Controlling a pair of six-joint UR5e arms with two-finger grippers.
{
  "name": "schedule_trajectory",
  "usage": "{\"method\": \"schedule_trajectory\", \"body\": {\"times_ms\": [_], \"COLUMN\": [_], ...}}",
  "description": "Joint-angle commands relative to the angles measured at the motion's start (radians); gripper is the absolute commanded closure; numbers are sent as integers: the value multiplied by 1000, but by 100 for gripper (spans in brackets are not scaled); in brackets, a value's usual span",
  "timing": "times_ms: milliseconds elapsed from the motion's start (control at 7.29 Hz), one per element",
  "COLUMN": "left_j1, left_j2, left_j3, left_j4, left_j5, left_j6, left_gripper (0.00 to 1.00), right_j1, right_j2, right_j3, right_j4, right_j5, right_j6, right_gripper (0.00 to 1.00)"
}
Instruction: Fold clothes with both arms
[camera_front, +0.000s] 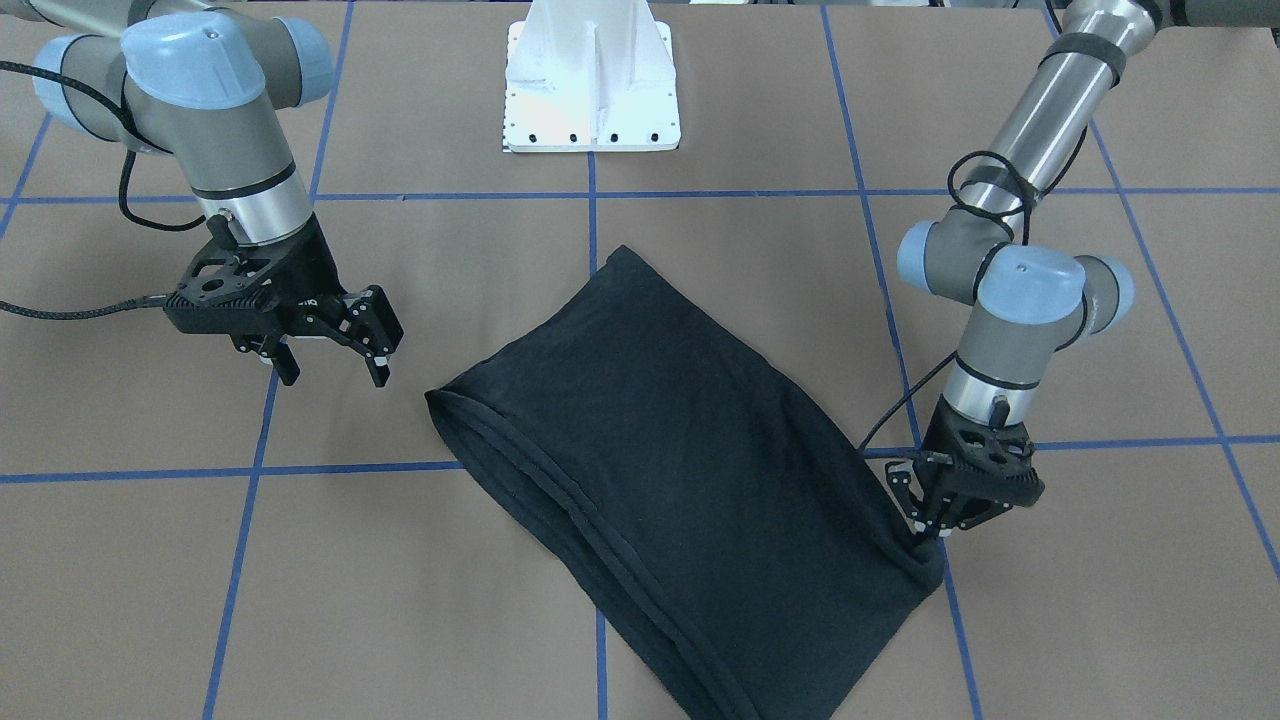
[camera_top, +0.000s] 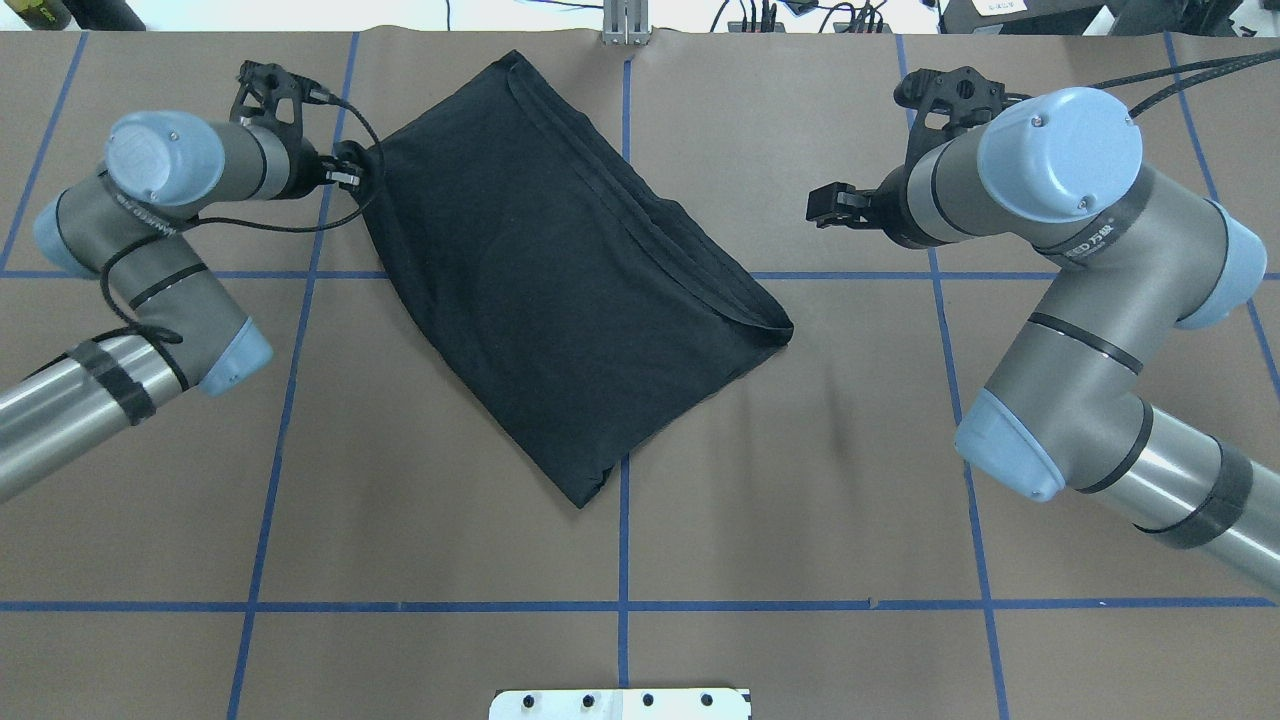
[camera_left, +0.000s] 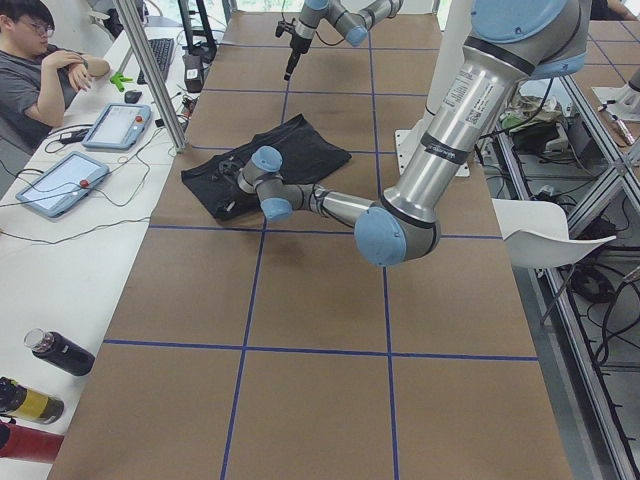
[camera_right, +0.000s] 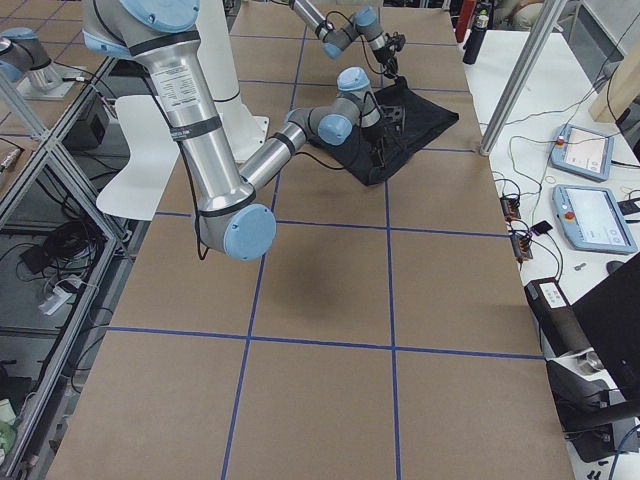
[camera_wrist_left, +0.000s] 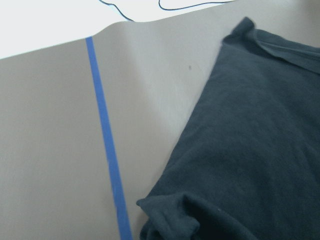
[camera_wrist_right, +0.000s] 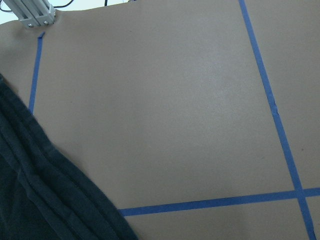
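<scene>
The black T-shirt (camera_front: 680, 450) lies folded on the brown table, set diagonally, plain black side up, with no print showing. It also shows in the overhead view (camera_top: 560, 280). My left gripper (camera_front: 925, 530) is down at the shirt's corner and shut on a bunch of its fabric (camera_wrist_left: 170, 220); from overhead the left gripper (camera_top: 350, 175) sits at the shirt's left corner. My right gripper (camera_front: 333, 368) is open and empty, held above the bare table, apart from the shirt's hemmed end (camera_wrist_right: 40, 200). From overhead the right gripper (camera_top: 825, 205) is right of the shirt.
The white base pedestal (camera_front: 592, 90) stands at the robot's side of the table. Blue tape lines (camera_top: 622, 605) grid the brown surface. An aluminium post (camera_top: 625, 20) stands at the far edge. An operator (camera_left: 40, 70), tablets and bottles are on a side bench.
</scene>
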Motion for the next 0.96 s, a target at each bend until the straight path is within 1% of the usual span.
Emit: {"method": "schedule_trajectory", "body": {"times_ms": [0, 137, 274, 411, 548, 685, 823], "left_j1": [-102, -162, -179, -223, -244, -241, -238], "left_j2": [-107, -93, -48, -46, -39, 22, 56], "left_j3": [157, 154, 116, 101, 82, 2, -49], "left_j4": [15, 6, -24, -19, -20, -17, -17], "left_j5": [-61, -148, -174, -260, -379, -380, -386], "left_j6": [214, 320, 353, 359, 354, 338, 300], "left_gripper": [100, 9, 0, 0, 0, 0, 0], "right_j1": [-8, -19, -31, -34, -34, -34, -36], "right_j2": [2, 16, 27, 47, 143, 251, 300], "right_j3": [-1, -10, -17, -30, -135, -271, -356], "right_j4": [0, 0, 0, 0, 0, 6, 70], "right_j5": [0, -3, -14, -16, -17, -20, -42], "right_j6": [2, 2, -1, -1, 5, 54, 78], "right_gripper": [0, 0, 0, 0, 0, 0, 0]}}
